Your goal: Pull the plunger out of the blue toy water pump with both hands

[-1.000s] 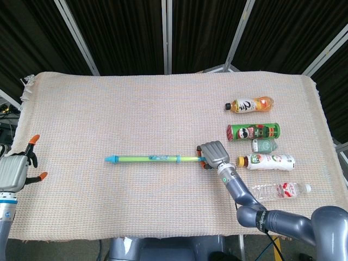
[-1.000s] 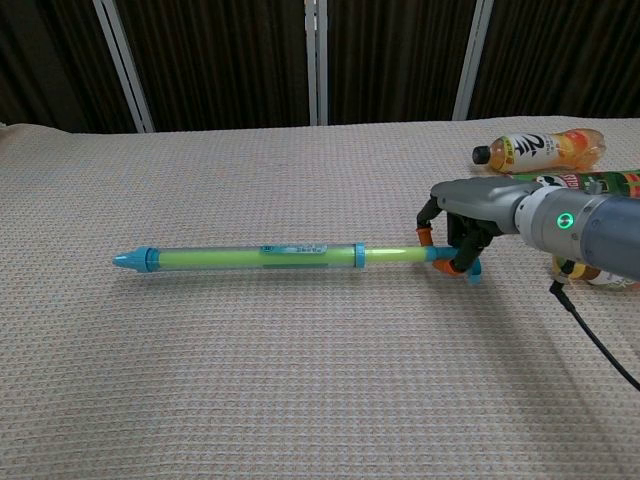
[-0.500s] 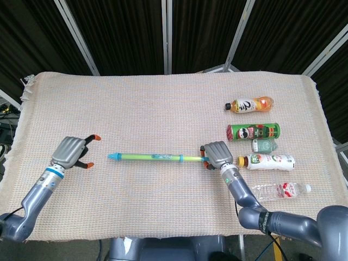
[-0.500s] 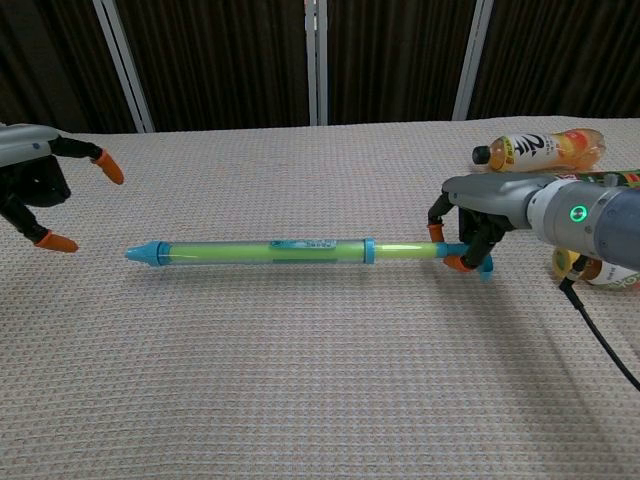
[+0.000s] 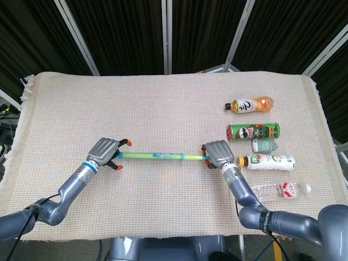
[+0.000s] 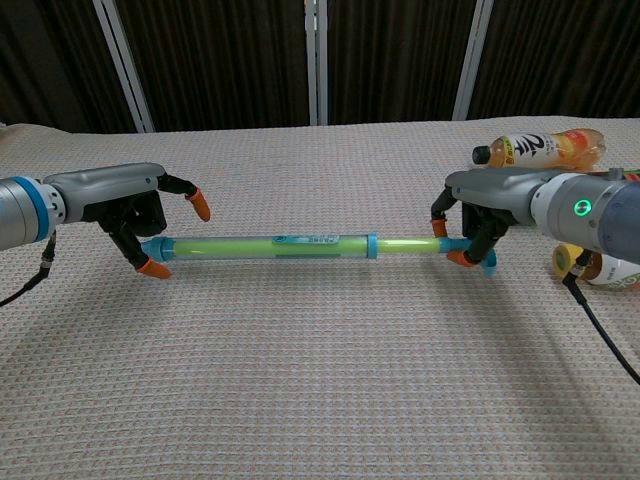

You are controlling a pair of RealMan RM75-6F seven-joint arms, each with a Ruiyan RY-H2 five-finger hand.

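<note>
The toy water pump [image 5: 152,156] [image 6: 265,245] lies left to right across the middle of the cloth, a clear green tube with blue caps. A short stretch of green plunger rod [image 6: 405,246] shows at its right end. My right hand [image 5: 217,153] [image 6: 472,222] grips the blue plunger handle there, fingers curled round it. My left hand [image 5: 105,151] [image 6: 130,212] is at the tube's pointed blue tip [image 6: 152,246]. Its fingers are spread, one orange tip above the tube and one below, and they are not closed on it.
At the right of the woven tablecloth [image 5: 163,109] lie an orange drink bottle [image 5: 250,104] [image 6: 540,148], a green can [image 5: 253,132], a white bottle [image 5: 267,161] and a clear water bottle [image 5: 283,190]. Dark screens stand behind the table.
My left hand has swept in from the left edge to the pump's tip. The right hand kept its hold on the handle, and the pump slid slightly to the right.
</note>
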